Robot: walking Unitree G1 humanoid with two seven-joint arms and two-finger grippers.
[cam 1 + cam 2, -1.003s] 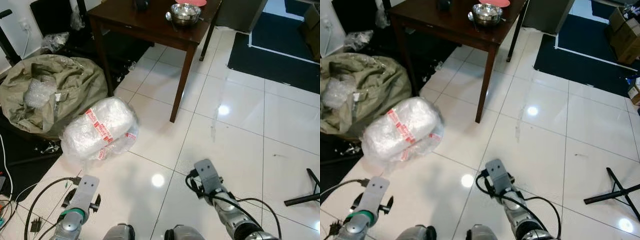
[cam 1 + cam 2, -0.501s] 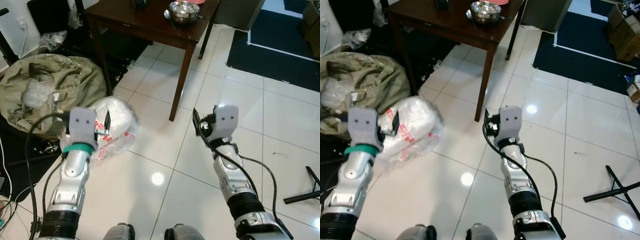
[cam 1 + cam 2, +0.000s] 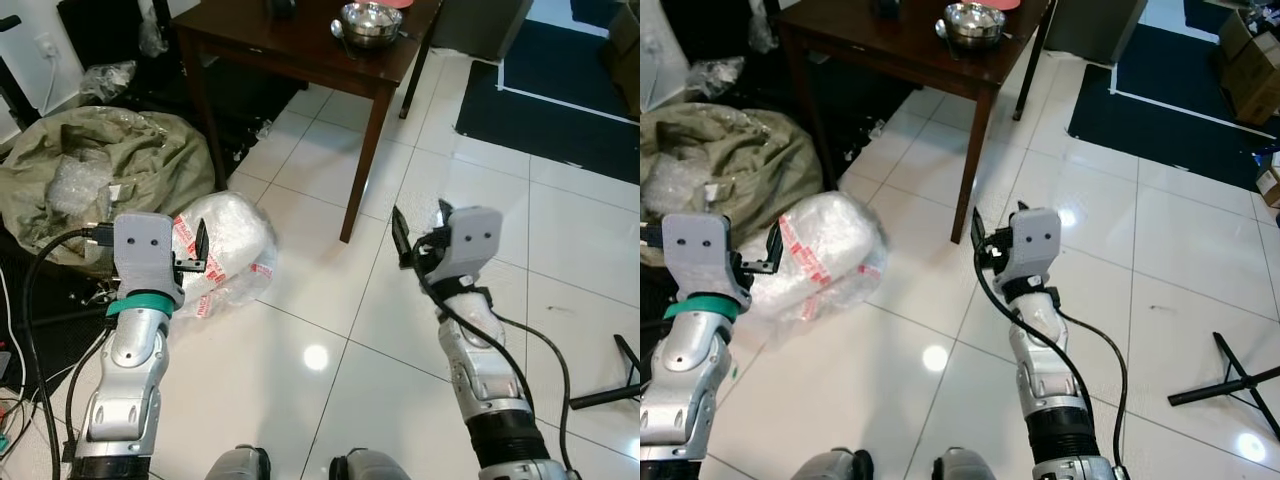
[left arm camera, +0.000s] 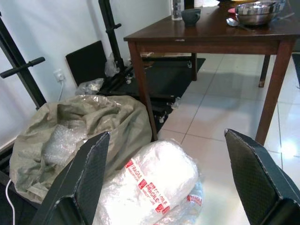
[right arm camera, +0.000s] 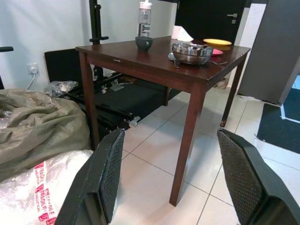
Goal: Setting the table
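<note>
Both of my grippers were raised over the white tile floor with fingers spread wide and nothing between them: the left gripper (image 3: 200, 250) above a bubble-wrapped bundle (image 3: 225, 250), the right gripper (image 3: 420, 235) near the table leg. Well ahead, a steel bowl (image 5: 191, 52), a dark cup (image 5: 144, 43) and a bottle (image 5: 144, 14) stood on the wooden table (image 5: 140, 58).

Plenty of open tile (image 3: 470, 190) ahead and to the right, so the right gripper (image 3: 420, 232) has a free run up to the table (image 5: 154, 63). On the left it's cramped: a bubble-wrapped bundle (image 3: 225, 250) sits right in front of the left gripper (image 3: 195, 250), with a big sack (image 3: 100, 170) behind it beside the table leg (image 3: 365, 165). Tabletop's near edge is bare; a bowl (image 5: 191, 52), cup (image 5: 144, 43) and bottle (image 5: 144, 14) stand further back.
</note>
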